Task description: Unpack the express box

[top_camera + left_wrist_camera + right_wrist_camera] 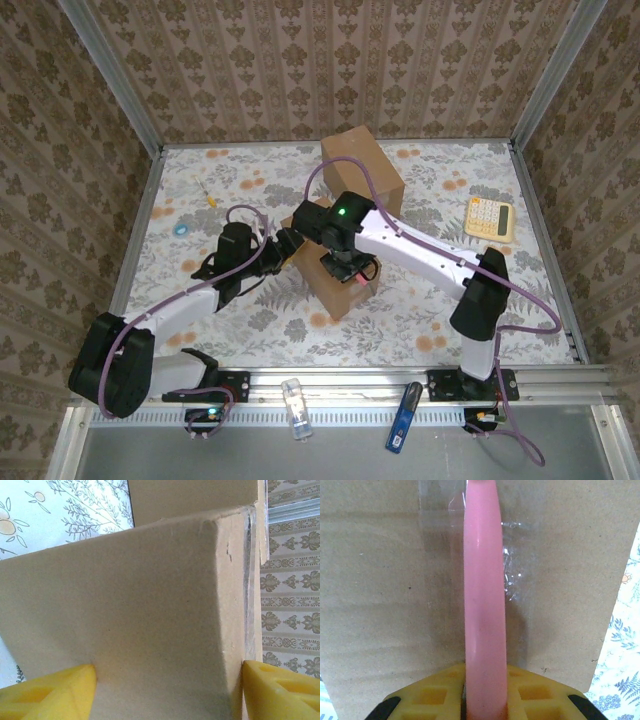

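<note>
The express box point(335, 300) is a brown cardboard carton lying mid-table, its seam covered by clear tape point(512, 575). My left gripper point(290, 245) reaches in from the left and straddles the box's upper edge. In the left wrist view its yellow fingertips point(50, 690) are by the side face and the taped top of the box point(150, 605). My right gripper point(345, 268) hovers over the box top, shut on a pink cutter tool point(482, 605). The tool points away from the fingers, and its far tip rests on the tape strip.
A second, taller cardboard box point(362, 165) stands just behind. A yellow calculator point(489, 217) lies at the right. A small yellow stick point(205, 195) and a blue object point(181, 229) lie at the left. A clear item point(296, 408) and a blue one point(404, 417) rest on the near rail.
</note>
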### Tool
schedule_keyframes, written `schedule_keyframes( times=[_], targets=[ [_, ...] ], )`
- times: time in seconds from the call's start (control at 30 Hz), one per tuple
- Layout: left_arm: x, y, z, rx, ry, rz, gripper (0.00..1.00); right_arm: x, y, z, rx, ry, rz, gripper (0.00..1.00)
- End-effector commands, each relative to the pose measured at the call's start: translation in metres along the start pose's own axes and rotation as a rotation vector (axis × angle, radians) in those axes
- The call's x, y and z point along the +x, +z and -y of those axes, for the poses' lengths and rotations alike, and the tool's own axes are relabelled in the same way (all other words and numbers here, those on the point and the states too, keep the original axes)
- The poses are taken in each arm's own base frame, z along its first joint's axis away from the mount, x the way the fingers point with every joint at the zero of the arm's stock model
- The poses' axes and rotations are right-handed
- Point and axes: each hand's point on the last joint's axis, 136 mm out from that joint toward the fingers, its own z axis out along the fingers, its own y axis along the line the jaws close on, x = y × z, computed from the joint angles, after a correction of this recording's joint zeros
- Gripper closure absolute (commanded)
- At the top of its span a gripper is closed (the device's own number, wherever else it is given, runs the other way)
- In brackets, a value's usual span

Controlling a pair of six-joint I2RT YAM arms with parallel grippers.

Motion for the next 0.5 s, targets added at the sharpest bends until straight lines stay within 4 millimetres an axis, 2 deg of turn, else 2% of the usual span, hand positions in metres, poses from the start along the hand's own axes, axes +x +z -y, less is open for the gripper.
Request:
schedule_keyframes(
  times=[0.0, 0.3, 0.47],
  targets=[
    [0.002, -0.002, -0.046, -0.143, -0.076, 0.011, 0.25, 0.059, -0.001, 0.011, 0.039, -0.019, -0.228, 1.00],
    [0.004, -0.003, -0.051, -0.165, -0.077, 0.002, 0.25, 0.078, 0.000, 0.004, -0.015, -0.033, -0.295, 1.00],
    [0.005, -0.002, -0.055, -0.179, -0.077, -0.004, 0.25, 0.076, 0.000, 0.001, -0.019, -0.044, -0.317, 1.00]
  ],
)
